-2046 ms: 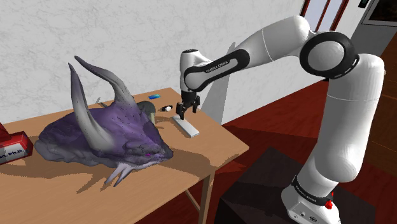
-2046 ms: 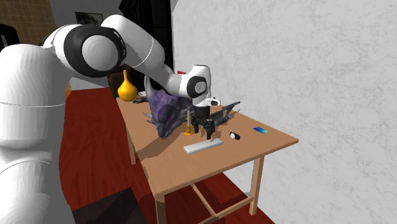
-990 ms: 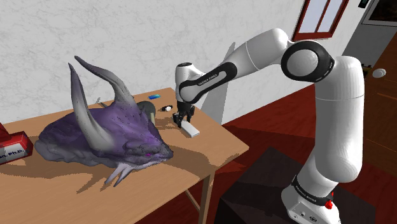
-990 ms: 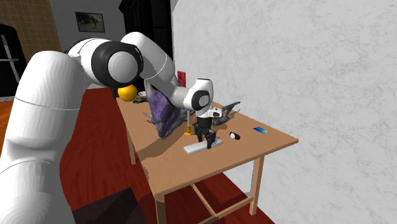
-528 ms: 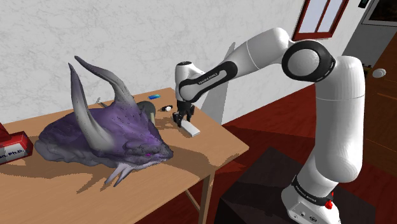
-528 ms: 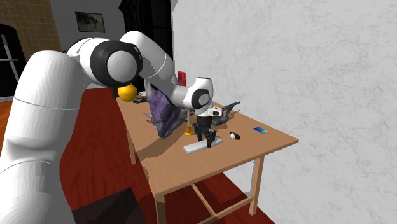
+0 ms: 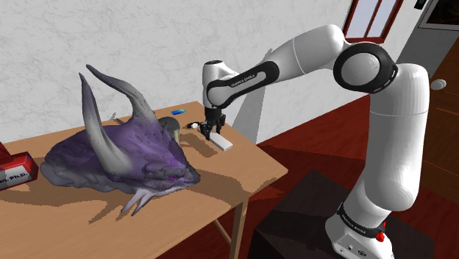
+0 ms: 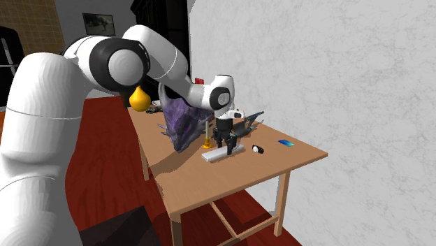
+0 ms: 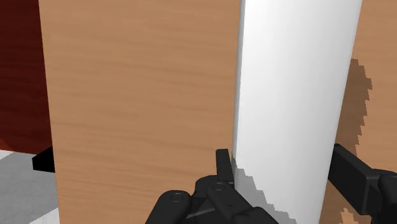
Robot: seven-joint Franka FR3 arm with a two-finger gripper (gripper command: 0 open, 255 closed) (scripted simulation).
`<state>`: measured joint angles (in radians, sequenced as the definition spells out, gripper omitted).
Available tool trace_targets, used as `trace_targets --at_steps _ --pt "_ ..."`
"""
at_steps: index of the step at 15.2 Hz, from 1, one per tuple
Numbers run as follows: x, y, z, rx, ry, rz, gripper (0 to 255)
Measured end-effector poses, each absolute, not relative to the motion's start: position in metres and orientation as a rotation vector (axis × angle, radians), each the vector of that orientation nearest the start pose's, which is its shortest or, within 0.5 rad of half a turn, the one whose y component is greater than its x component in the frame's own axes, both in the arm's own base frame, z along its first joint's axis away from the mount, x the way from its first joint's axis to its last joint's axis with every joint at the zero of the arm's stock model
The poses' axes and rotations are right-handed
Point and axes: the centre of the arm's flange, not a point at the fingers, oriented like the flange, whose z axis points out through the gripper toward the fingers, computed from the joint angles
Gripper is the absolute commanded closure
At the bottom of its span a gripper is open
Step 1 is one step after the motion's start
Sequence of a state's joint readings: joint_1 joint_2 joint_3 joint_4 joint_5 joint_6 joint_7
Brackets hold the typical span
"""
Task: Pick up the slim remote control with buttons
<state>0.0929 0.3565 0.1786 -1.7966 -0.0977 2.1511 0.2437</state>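
**Lift stage.** The black gripper (image 9: 283,159) was clenched across the slim, plain white remote (image 9: 292,76), one finger on each long edge, above the wooden table (image 9: 140,95). In the shoulder view the remote appeared to hang just clear of the tabletop. From the gripper, the purple horned model (image 7: 125,151) lay at eight o'clock and a small blue card (image 7: 176,111) at ten o'clock. A sound lift would likely rise vertically, with the clasp kept firm and the long body level.
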Motion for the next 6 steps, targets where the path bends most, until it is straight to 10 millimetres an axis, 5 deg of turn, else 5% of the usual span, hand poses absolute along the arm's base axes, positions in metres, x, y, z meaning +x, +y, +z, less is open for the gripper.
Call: trace_targets --at_steps 6 --pt "0.622 0.160 0.384 -3.157 -0.111 -0.015 255"
